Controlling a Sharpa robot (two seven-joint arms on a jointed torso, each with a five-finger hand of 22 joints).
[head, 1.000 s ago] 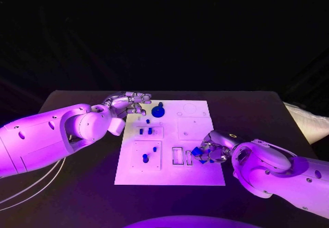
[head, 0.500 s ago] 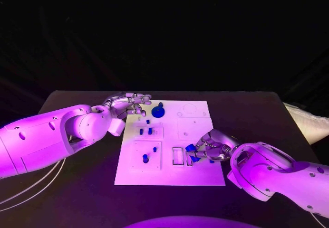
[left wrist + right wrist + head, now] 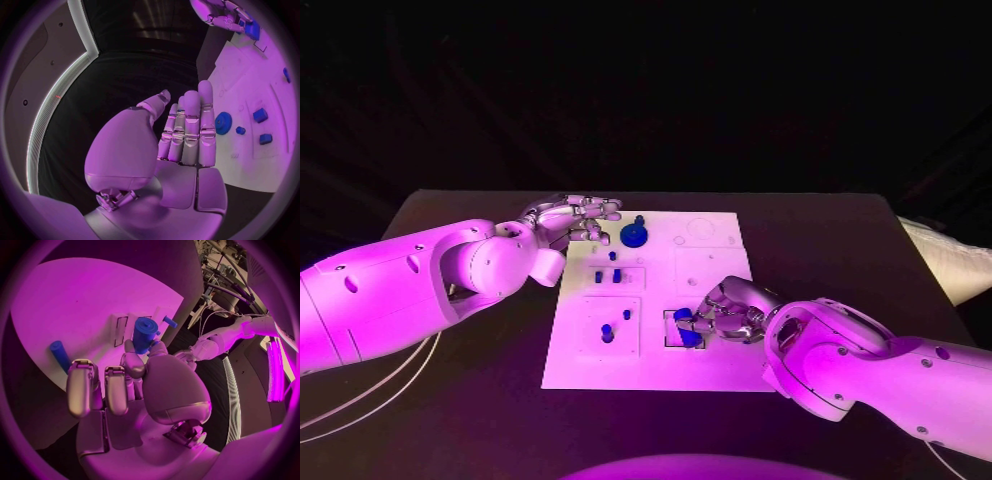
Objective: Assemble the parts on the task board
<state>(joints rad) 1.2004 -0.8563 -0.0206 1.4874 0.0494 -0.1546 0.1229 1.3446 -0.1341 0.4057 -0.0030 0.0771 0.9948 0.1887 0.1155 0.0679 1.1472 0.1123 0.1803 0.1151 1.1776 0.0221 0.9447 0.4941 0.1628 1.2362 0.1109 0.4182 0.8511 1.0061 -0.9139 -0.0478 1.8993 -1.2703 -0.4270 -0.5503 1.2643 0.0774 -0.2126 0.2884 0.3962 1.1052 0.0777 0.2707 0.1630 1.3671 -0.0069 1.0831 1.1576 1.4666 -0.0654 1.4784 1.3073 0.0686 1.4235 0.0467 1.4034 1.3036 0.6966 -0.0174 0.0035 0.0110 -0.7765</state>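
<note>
So I'm maybe partway through this one, not close to finished. My right hand [image 3: 728, 316] is pinching a blue block [image 3: 144, 334] and holding it right over the narrow slots near the front edge of the task board [image 3: 718, 375], so I'd say that piece is about to go in but isn't seated yet. My left hand [image 3: 571, 218] is parked at the board's far left corner with nothing in it, fingers straight and close together in the wrist cam. Already on the board: a blue gear [image 3: 633, 236] near the far edge, plus a few small blue pegs [image 3: 606, 331] in the left-side panels. The outlines on the right side look unfilled, so there's still plenty left to place.
</note>
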